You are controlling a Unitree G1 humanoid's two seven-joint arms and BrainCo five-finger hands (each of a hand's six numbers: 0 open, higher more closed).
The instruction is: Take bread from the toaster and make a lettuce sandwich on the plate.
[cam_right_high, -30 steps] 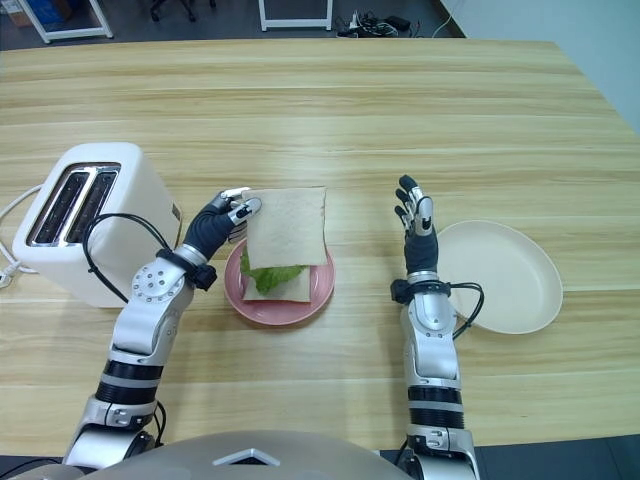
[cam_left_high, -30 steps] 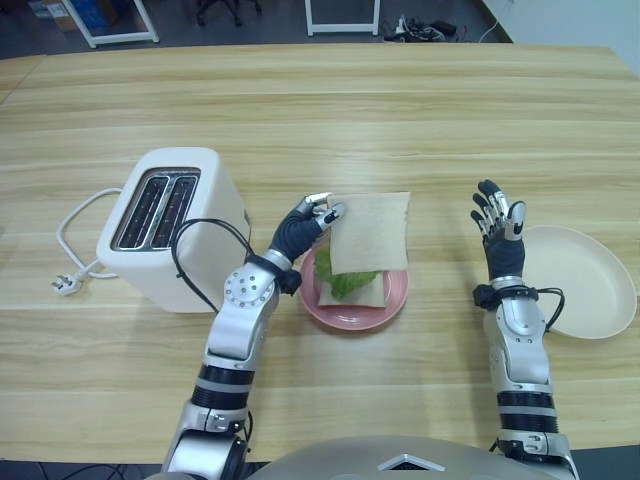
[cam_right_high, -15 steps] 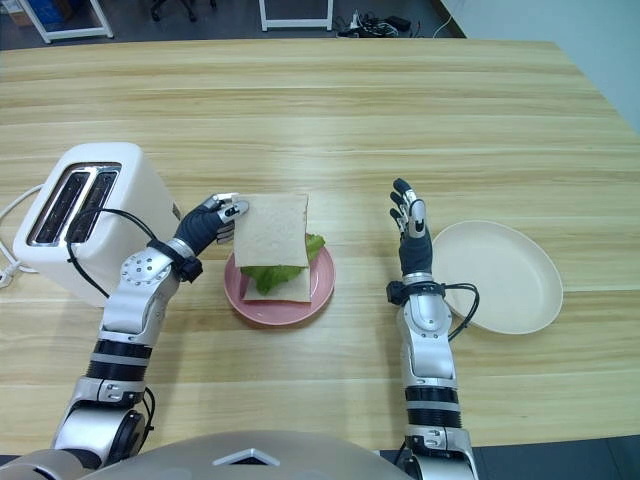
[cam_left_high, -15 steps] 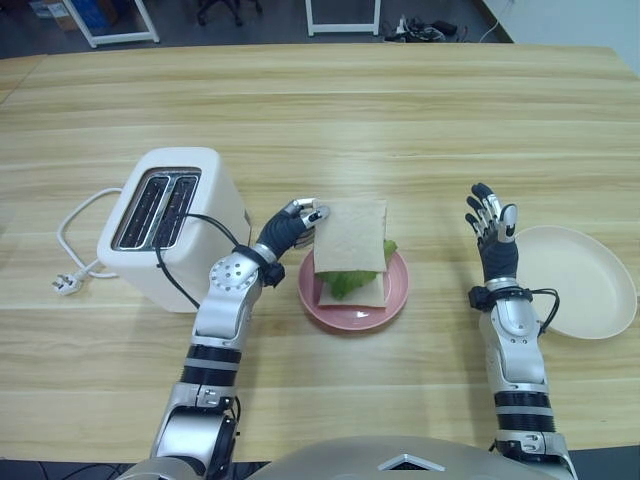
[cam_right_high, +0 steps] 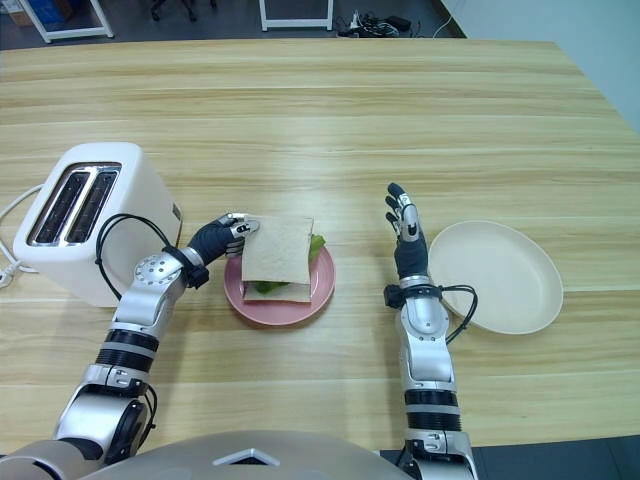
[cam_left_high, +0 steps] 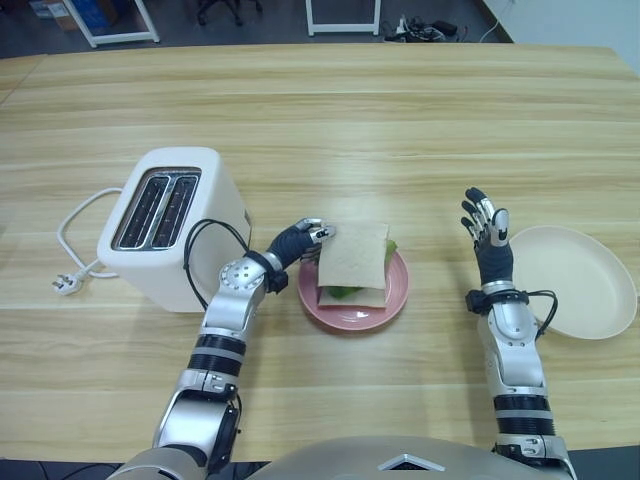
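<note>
A pink plate (cam_left_high: 396,296) in front of me holds a bottom bread slice with green lettuce (cam_left_high: 390,246) poking out at the far right. The top bread slice (cam_left_high: 353,262) rests on the lettuce, slightly tilted. My left hand (cam_left_high: 301,238) sits at the plate's left side with its fingers pinched on that slice's left edge. The white toaster (cam_left_high: 176,226) stands to the left, and both its slots look empty. To the right of the pink plate my right hand (cam_right_high: 404,230) is held upright above the table with fingers spread, holding nothing.
An empty cream plate (cam_left_high: 582,282) lies at the right, just beyond my right hand. The toaster's white cord and plug (cam_left_high: 68,282) trail over the table at the left. Bare wooden table (cam_left_high: 330,110) stretches behind the plates.
My left hand has drawn back to the left and lowered the top slice from above the plate down onto the lettuce. The right hand has drifted slightly left and stays spread.
</note>
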